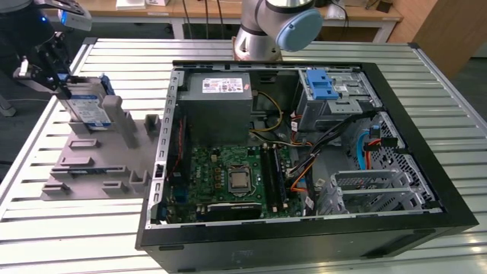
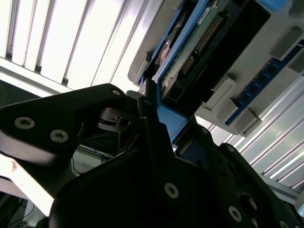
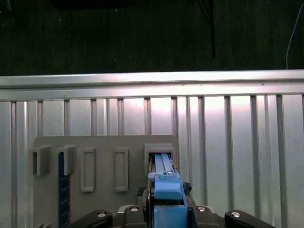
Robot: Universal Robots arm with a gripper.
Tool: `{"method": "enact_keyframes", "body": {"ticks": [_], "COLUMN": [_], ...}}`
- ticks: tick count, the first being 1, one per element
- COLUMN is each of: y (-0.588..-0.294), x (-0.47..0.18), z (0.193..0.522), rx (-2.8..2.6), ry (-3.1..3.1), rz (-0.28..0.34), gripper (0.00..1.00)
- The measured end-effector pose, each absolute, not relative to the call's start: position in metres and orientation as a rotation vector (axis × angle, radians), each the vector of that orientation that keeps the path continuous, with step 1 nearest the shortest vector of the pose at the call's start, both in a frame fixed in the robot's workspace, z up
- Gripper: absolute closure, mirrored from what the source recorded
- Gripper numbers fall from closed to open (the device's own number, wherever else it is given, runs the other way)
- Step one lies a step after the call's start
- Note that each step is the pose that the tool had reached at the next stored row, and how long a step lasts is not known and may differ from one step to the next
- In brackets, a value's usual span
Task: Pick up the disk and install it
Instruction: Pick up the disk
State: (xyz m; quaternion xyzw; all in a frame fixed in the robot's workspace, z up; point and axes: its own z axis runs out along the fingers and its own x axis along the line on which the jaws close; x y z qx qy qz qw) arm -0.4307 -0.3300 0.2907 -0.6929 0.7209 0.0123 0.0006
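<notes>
The disk point(image 1: 85, 106), silver with a blue-and-white label and a blue bracket, stands on edge in a slot of the grey holder plate point(image 1: 95, 165) at the exterior view's left. My gripper point(image 1: 64, 84) sits at the disk's upper end, shut on it. In the first wrist view the disk's blue bracket point(image 3: 166, 187) runs between my fingers point(image 3: 134, 210) into the holder's slot point(image 3: 160, 151). In the second wrist view a dark finger point(image 2: 152, 128) presses against the blue bracket point(image 2: 168, 116), with the disk's circuit-board side point(image 2: 199, 40) beyond it.
An open black computer case point(image 1: 426, 188) lies at the exterior view's right, with a grey metal box with a white sticker point(image 1: 216, 108), a cage with a blue latch point(image 1: 323, 85), a green board point(image 1: 236, 177) and cables. The arm's base point(image 1: 263, 31) stands behind it on the slatted metal table point(image 1: 68, 240).
</notes>
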Motion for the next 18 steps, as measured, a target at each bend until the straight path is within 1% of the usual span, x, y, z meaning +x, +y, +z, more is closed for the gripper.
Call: {"method": "enact_keyframes", "body": {"ticks": [18], "y": [-0.33], "x": [-0.4307], "z": [0.2982], "rx": [-2.176], "ry": [2.264], "rz": [0.038], "gripper": [0.63]}}
